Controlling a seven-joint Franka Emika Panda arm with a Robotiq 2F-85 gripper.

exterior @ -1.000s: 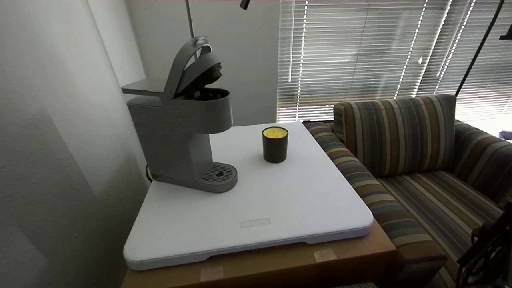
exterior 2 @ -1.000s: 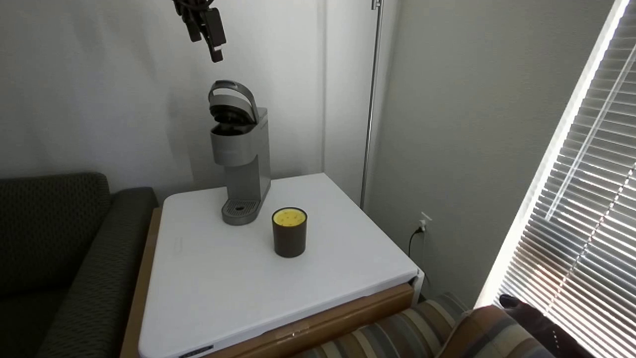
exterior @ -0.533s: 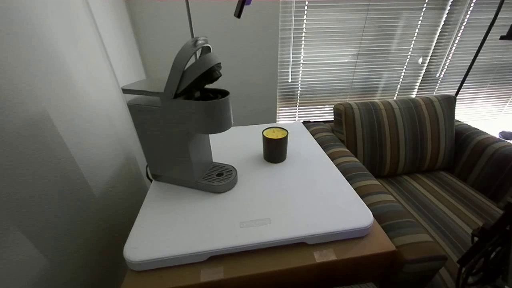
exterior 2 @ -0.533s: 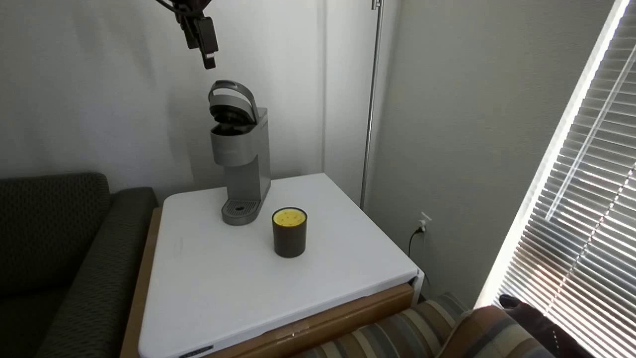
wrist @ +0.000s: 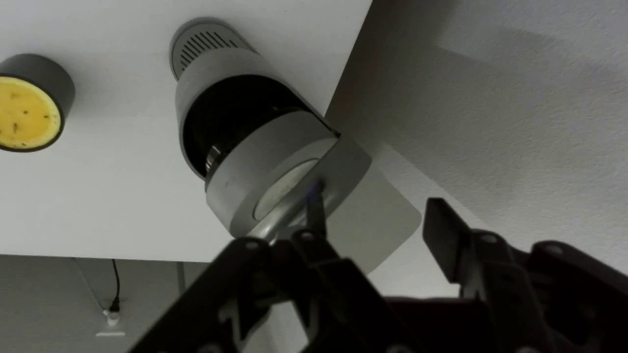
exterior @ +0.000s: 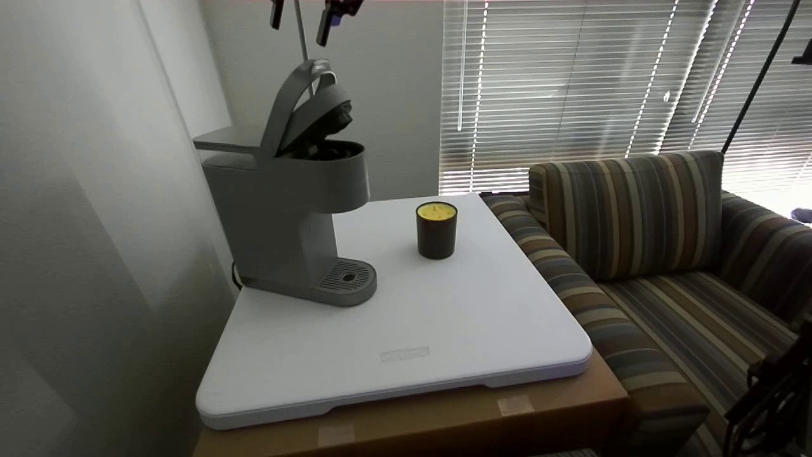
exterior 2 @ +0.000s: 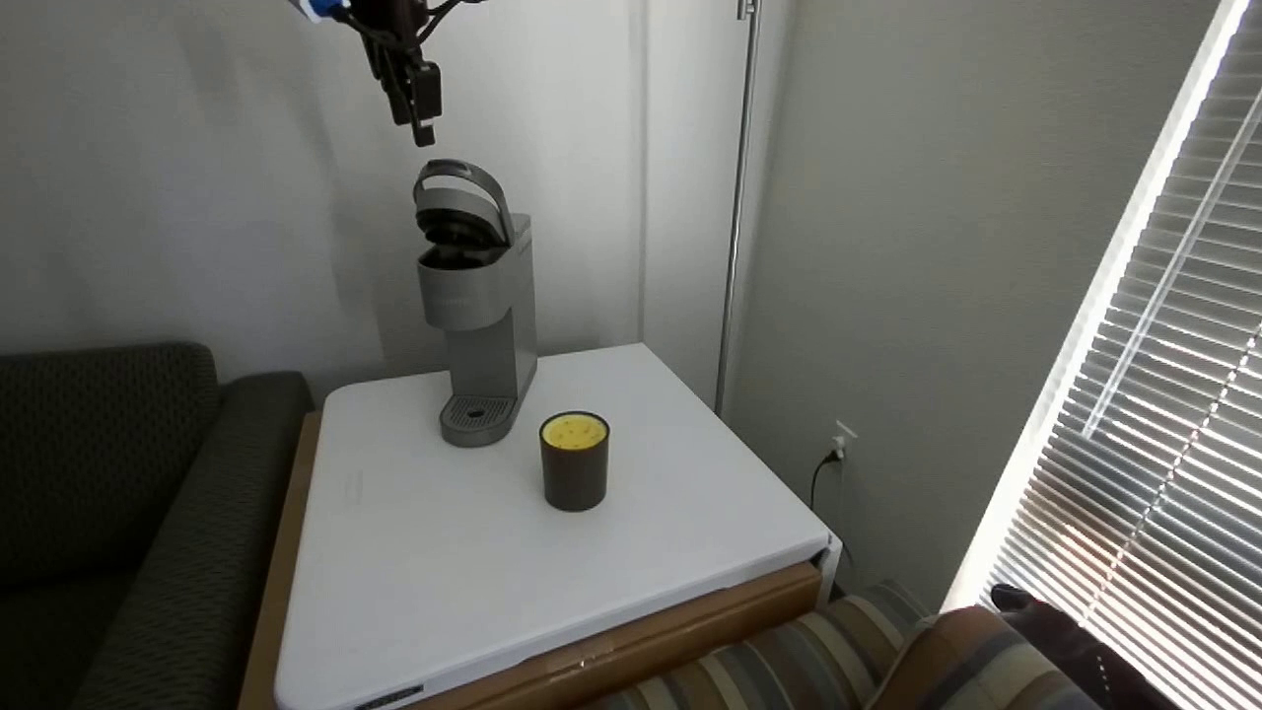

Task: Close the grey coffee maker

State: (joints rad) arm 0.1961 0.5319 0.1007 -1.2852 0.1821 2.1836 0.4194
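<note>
Trainee: What is the working position?

Instructor: Beside the plain pale wall (exterior: 95,222) lies the broad white worktop (exterior: 457,304). The matte grey single-serve coffee maker (exterior: 285,190) stands upright near the middle of the wall-side edge, its front facing inward. The black two-finger gripper (wrist: 375,208) hangs just above it: fingers partly closed and still closing, holding nothing, with a gap below in both exterior views.

Trainee: How should closing be carried out?

Instructor: The step in hand appears to be the approach to the hinged grey lid (exterior: 319,105). Lower slowly. Engage the slim, arched grey handle (exterior: 285,101), preferably from its rear, and follow the lid's arc: forward first, then straight down until it seats. Apply force gradually; a sideways push could shift or tip the machine. Keep the fingertips out of the opening beneath, where the lid might trap them.

Trainee: Describe the machine.

Instructor: It is not yet closed. The tall, flat-sided grey column (exterior: 273,222) carries a rounded grey brew head (exterior: 336,181), its dark interior exposed. The lid leans back, raised above that interior, with dark fittings on its underside. A small, rounded, slotted grey drip tray (exterior: 346,278) projects at the foot.
</note>
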